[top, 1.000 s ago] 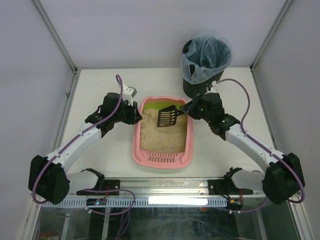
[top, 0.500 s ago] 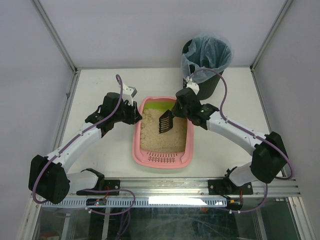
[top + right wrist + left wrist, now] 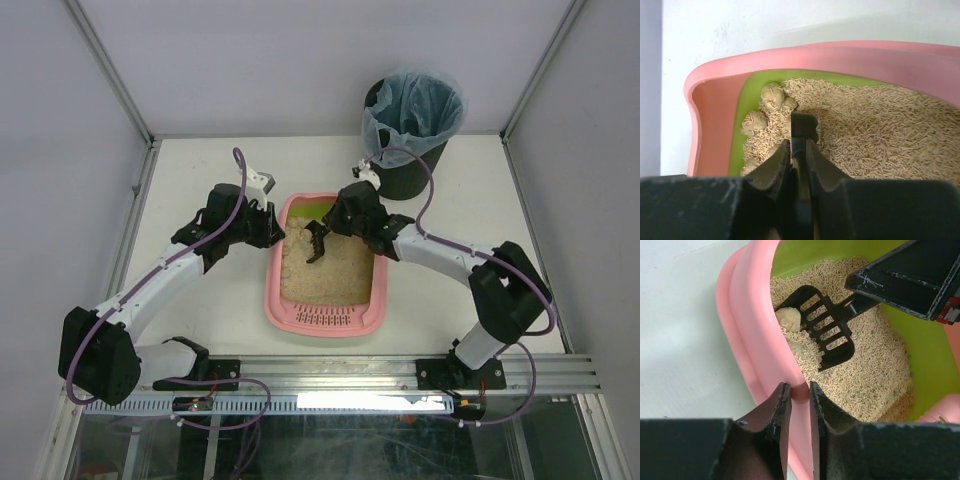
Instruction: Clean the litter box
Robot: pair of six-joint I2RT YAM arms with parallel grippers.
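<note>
The pink litter box (image 3: 270,300) lies mid-table, its lime-green inner end (image 3: 312,210) far and its slotted rim near. It holds beige litter. My left gripper (image 3: 272,228) is shut on the box's left rim (image 3: 767,347). My right gripper (image 3: 335,222) is shut on the handle of the black slotted scoop (image 3: 316,243). The scoop's head (image 3: 822,332) rests in the litter at the far left of the box, against a pale clump (image 3: 788,318). In the right wrist view, the scoop (image 3: 803,129) points at several clumps (image 3: 771,95) by the green end.
A black round bin (image 3: 408,125) with a bluish bag stands at the back right, just beyond the right arm. Metal frame posts border the white table (image 3: 200,160) on both sides.
My right gripper has moved a little left with the scoop and lowered it; the scoop's head is now dipped into the litter at the far left. The left arm has not moved.
</note>
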